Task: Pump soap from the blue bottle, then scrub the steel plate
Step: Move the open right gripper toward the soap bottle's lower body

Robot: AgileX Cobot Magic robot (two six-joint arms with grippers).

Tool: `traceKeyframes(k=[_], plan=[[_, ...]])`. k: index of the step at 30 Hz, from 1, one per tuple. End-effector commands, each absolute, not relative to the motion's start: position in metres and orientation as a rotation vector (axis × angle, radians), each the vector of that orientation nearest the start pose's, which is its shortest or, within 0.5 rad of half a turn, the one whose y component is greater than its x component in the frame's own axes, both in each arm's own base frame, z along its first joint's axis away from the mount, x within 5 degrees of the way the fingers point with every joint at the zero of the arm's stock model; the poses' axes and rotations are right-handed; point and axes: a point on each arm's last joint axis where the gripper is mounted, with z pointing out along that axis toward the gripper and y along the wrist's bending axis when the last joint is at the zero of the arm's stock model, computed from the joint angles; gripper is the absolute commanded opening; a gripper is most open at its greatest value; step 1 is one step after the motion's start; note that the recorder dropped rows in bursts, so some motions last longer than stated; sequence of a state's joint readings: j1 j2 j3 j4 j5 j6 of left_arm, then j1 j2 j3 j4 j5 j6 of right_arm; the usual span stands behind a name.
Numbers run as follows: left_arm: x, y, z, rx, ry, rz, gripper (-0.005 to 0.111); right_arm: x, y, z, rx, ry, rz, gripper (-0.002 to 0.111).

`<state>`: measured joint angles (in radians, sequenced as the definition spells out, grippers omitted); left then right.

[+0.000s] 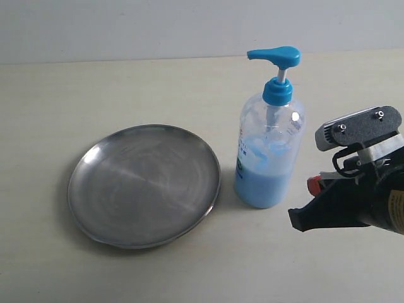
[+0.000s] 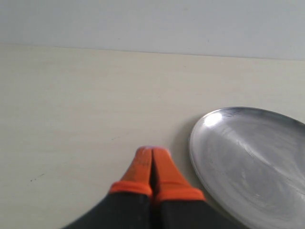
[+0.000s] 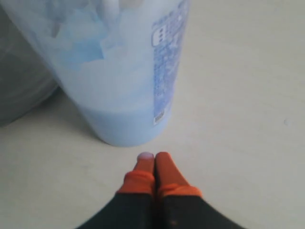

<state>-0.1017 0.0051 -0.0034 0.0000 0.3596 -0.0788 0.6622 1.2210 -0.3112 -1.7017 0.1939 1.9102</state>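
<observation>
Blue bottle (image 1: 268,158), steel plate (image 1: 144,184): one each; left hand (image 2: 151,151), right hand (image 3: 153,156) closed, empty.

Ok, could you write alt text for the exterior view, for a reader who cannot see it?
A blue bottle, partly filled with light blue soap, stands upright on a pale table beside a bare steel plate. The right gripper, shut, sits low close to the bottle's other side.

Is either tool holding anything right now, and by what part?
Nothing is held. The left tool and right tool are both shut and empty; the blue bottle stands ungripped.
</observation>
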Motion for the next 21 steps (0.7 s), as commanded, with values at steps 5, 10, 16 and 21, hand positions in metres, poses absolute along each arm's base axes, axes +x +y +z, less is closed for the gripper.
traceKeyframes(k=[5,10,16,21], plan=[[0.053,-0.006,0.181,0.023,1.838,-0.133,0.000,0.154,0.108,0.167,-0.477,2.344,0.289,0.000],[0.053,-0.006,0.181,0.023,1.838,-0.133,0.000,0.151,0.112,0.166,-0.515,2.362,0.350,0.000],[0.053,-0.006,0.181,0.023,1.838,-0.133,0.000,0.150,0.114,0.161,-0.571,2.380,0.347,0.000],[0.053,-0.006,0.181,0.023,1.838,-0.133,0.000,0.153,0.119,0.147,-0.848,2.370,0.263,0.000]])
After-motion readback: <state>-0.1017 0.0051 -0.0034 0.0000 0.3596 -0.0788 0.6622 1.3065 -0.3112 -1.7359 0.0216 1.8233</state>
